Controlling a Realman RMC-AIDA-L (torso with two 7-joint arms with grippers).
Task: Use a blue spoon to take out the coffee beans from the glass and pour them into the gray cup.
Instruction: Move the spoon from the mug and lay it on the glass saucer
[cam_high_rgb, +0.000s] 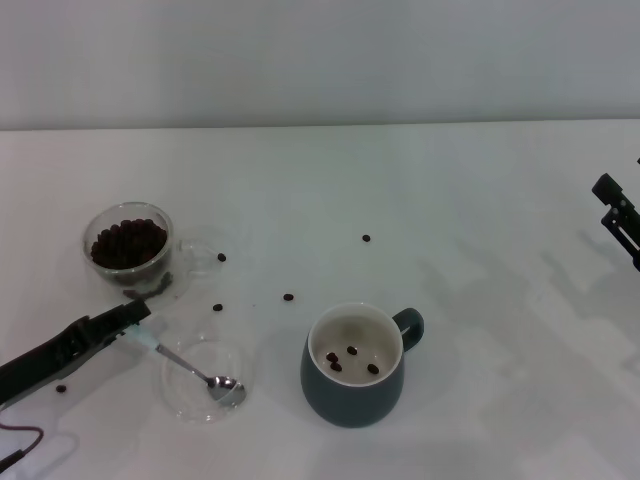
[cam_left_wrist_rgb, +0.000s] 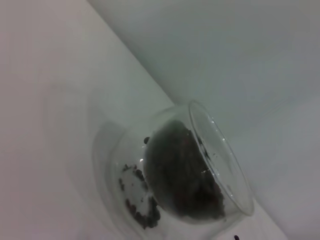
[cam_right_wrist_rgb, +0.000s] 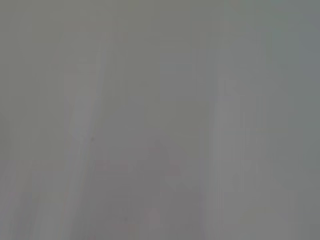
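In the head view the glass (cam_high_rgb: 128, 243), a clear mug full of coffee beans (cam_high_rgb: 128, 241), stands at the left. The left wrist view shows it close up (cam_left_wrist_rgb: 210, 165) with the beans (cam_left_wrist_rgb: 180, 175) inside. My left gripper (cam_high_rgb: 128, 318) is in front of the glass, opening at the pale-blue handle of the blue spoon (cam_high_rgb: 185, 364). The spoon's silver bowl rests in a flat clear dish (cam_high_rgb: 190, 402). The gray cup (cam_high_rgb: 355, 392) stands to the right of the dish with several beans (cam_high_rgb: 351, 351) inside. My right gripper (cam_high_rgb: 618, 212) is parked at the far right edge.
Loose beans lie on the white table: one by the glass's handle (cam_high_rgb: 221, 257), two between glass and cup (cam_high_rgb: 288, 297), one farther back (cam_high_rgb: 366, 238), one near my left arm (cam_high_rgb: 61, 388). The right wrist view shows only a blank grey surface.
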